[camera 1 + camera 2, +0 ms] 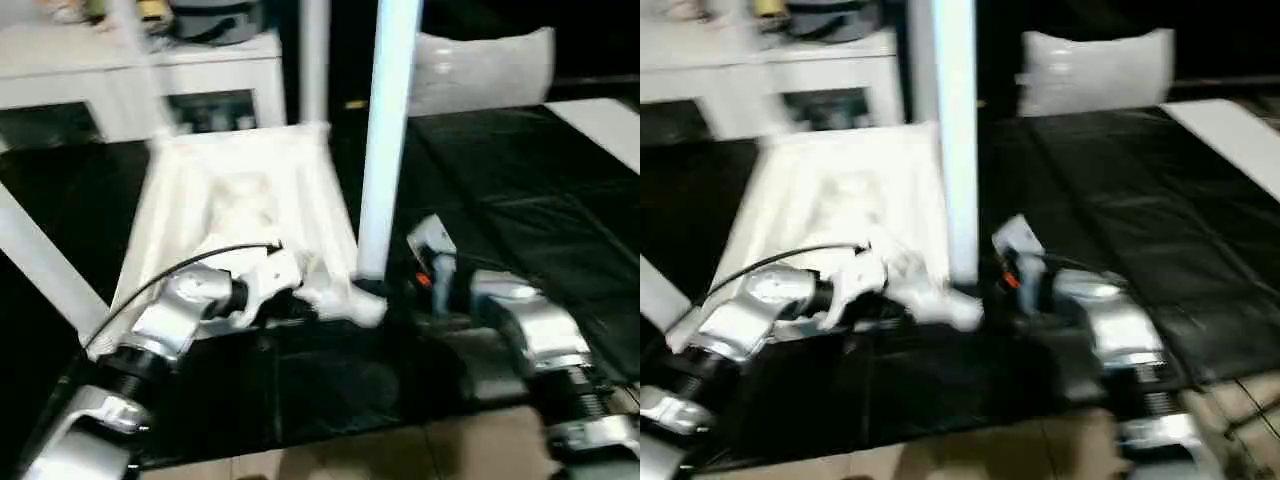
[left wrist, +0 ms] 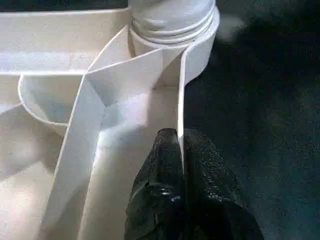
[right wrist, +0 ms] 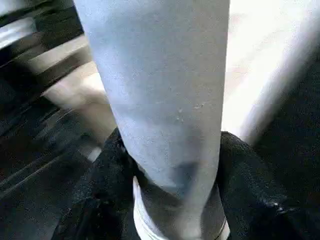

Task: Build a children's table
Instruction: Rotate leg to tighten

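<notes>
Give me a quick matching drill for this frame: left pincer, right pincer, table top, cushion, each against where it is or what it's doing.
Things:
1. left pincer
2. right pincer
3. table top
4. grey cushion

States:
A. lying underside up on the black mat
B. clamped around the upright leg near its base
C. pinching the top's thin side wall next to a corner socket
D. at the far edge of the mat, behind the leg

Pairs: 1-C, 2-B, 3-A, 4-D

Dim room, head views smeared by motion blur, leg (image 1: 385,140) perhaps overexposed, wrist views sharper
</notes>
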`<state>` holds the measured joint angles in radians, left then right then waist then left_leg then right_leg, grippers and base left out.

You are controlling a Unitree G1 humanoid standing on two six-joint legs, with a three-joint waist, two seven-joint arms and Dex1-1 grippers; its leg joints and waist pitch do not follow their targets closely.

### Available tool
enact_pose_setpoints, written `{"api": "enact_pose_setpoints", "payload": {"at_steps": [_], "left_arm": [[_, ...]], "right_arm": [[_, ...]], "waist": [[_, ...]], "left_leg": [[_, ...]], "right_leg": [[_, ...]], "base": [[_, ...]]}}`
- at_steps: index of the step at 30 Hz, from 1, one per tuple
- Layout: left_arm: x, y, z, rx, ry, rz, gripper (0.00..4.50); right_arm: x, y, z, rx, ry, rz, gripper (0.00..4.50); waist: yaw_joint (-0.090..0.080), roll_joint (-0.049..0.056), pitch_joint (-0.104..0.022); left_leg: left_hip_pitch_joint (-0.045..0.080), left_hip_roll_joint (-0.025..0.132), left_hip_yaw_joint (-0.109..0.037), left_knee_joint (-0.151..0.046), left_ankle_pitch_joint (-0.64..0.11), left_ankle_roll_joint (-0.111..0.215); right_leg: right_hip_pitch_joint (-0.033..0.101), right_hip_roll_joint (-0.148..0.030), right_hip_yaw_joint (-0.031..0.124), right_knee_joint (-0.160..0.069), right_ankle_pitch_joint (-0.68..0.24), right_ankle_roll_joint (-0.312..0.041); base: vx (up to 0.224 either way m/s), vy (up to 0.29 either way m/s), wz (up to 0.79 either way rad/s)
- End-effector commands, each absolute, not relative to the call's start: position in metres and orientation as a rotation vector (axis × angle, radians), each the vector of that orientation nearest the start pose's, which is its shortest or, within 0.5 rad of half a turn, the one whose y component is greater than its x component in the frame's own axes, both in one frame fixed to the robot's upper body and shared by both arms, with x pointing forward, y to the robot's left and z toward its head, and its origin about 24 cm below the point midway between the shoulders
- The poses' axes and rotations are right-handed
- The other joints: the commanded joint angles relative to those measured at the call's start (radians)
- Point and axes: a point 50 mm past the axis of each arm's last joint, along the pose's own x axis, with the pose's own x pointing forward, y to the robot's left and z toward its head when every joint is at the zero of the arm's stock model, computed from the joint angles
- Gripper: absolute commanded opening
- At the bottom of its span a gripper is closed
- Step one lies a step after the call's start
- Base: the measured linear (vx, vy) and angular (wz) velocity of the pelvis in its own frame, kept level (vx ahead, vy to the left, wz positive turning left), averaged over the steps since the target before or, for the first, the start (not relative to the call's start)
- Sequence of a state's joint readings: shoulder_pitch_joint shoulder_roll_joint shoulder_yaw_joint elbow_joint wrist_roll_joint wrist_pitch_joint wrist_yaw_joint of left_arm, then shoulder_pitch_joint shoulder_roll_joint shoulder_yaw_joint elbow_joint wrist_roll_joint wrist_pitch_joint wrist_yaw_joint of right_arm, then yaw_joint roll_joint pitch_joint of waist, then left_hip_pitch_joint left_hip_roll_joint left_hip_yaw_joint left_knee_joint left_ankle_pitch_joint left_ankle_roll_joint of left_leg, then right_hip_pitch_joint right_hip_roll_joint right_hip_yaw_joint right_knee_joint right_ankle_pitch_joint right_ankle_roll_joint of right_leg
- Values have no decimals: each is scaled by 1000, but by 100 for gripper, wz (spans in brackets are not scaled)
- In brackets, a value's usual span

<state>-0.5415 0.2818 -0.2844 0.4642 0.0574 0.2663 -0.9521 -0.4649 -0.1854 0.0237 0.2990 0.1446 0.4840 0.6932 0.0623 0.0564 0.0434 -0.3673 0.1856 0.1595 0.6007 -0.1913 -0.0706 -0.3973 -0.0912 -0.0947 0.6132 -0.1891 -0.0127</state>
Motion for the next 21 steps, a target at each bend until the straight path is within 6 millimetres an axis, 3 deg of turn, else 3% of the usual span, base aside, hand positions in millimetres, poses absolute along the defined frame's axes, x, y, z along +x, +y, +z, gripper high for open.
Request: {"api": "enact_pose_setpoints", "payload": {"at_steps": [1, 2, 4, 5, 10, 12, 18, 21], "left_arm": [[321, 75, 65, 310, 322, -1077, 0], [324, 71, 66, 291, 314, -1040, 0], [326, 62, 68, 262, 289, -1014, 0], [326, 60, 70, 258, 282, -1015, 0], [323, 63, 73, 333, 252, -1059, 0], [322, 66, 72, 357, 241, -1074, 0], [319, 84, 71, 432, 222, -1137, 0], [310, 96, 67, 506, 240, -1272, 0]], "right_arm": [[323, -117, 50, 58, 427, 592, 200], [323, -114, 50, 42, 411, 570, 200], [323, -112, 50, 53, 384, 560, 255], [323, -112, 51, 76, 373, 557, 255], [317, -117, 59, 69, 331, 643, 290], [315, -121, 60, 52, 325, 659, 320], [318, -152, 70, -20, 305, 717, 372], [311, -169, 79, -85, 325, 907, 391]], "waist": [[1, -1, -52], [-7, -4, -56], [-8, -4, -60], [-9, -7, -62], [0, -5, -67], [5, -3, -70], [6, 0, -64], [14, -6, -65]], "left_leg": [[4, 35, -16, -89, -281, -26], [7, 32, -15, -83, -278, -24], [3, 31, -11, -80, -243, -6], [-3, 29, -11, -78, -219, 12], [-6, 29, -6, -71, -134, 59], [-6, 32, -7, -67, -97, 78], [0, 35, -5, -71, -167, 63], [-2, 36, -5, -69, -161, 73]], "right_leg": [[48, -60, 44, -98, -419, -131], [48, -62, 45, -101, -404, -133], [49, -59, 49, -99, -323, -148], [54, -57, 49, -94, -274, -158], [59, -57, 48, -85, -170, -181], [61, -55, 49, -74, -81, -203], [59, -57, 49, -82, -153, -209], [62, -57, 49, -79, -149, -209]], "base": [[0, 0, 0], [0, 0, 0], [0, 0, 0], [0, 0, 0], [0, 0, 0], [0, 0, 0], [0, 0, 0], [0, 0, 0]]}}
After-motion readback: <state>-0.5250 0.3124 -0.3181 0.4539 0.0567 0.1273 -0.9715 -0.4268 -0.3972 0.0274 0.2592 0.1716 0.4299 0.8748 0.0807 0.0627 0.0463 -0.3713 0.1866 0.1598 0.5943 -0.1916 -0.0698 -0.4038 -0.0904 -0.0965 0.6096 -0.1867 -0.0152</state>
